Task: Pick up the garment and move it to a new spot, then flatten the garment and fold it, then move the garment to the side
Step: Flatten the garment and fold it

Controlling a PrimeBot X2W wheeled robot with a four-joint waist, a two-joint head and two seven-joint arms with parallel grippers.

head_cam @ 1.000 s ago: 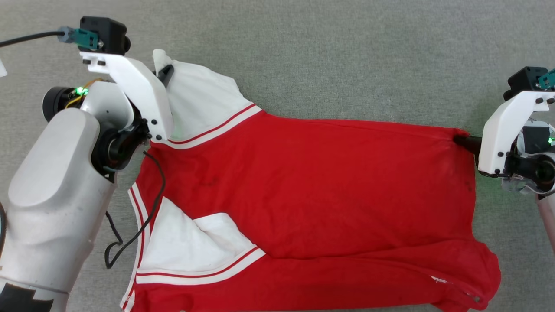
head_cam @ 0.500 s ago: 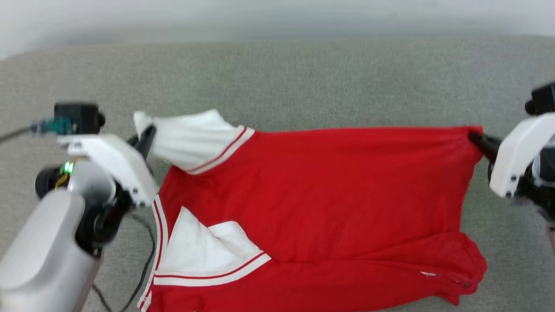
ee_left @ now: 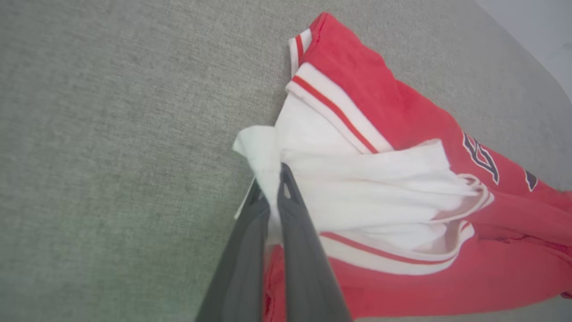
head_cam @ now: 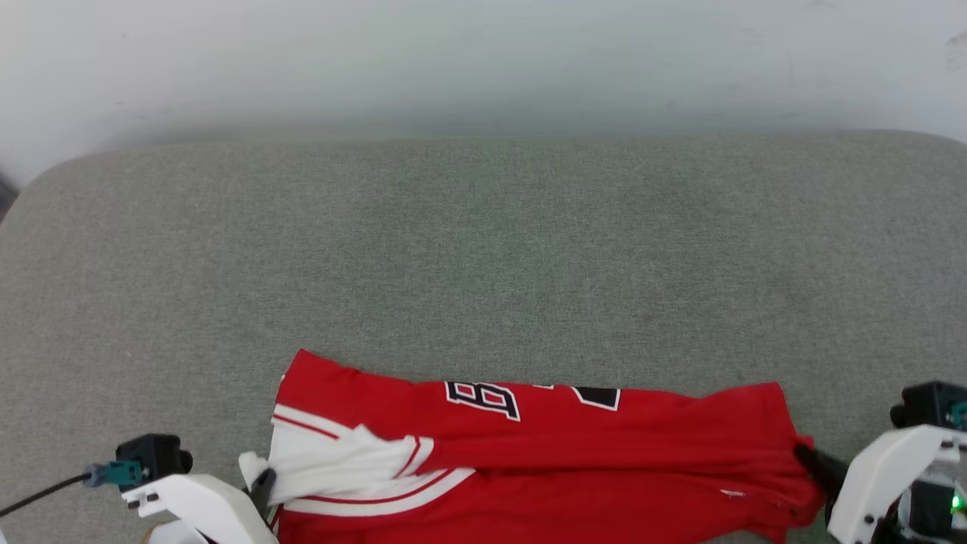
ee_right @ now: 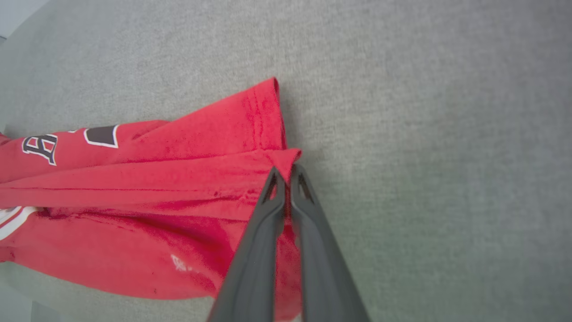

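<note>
**Between left gripper [head_cam: 263,483] and right gripper [head_cam: 812,459]: shirt [head_cam: 604,438] held at both ends**

Left gripper: the two dark fingers [ee_left: 295,232] were pressed together with white sleeve [ee_left: 357,188] cloth pinched between them. A small tuft of that cloth stuck out past the tips. Just beyond the tips and off toward the other gripper, the sleeve lay crumpled in soft folds, edged by red-and-white striped trim [ee_left: 335,107]. The red body ran on from there.

Right gripper: jaws closed, tips clamped on a red hem corner [ee_right: 286,156] at the opposite end of the shirt. From that pinch the cloth ran away toward the left gripper in long creases. A small white fleck [ee_right: 178,264] sat on the red cloth close beside the fingers.

Shirt position: it spanned the gap from one gripper to the other as a narrow bunched band. Its far edge, on the side away from both grippers, lay on the grey pad [head_cam: 483,249]. Near that far edge a black, white-edged print [head_cam: 483,397] showed, partly tucked under a fold and unreadable as a whole. Could not tell whether the near edge rested on the pad or hung from the grips.

Outboard of the left gripper, a cable [head_cam: 45,491] ran to a teal plug on its wrist. Ahead of both grippers the pad reached to a pale wall [head_cam: 483,60].
</note>
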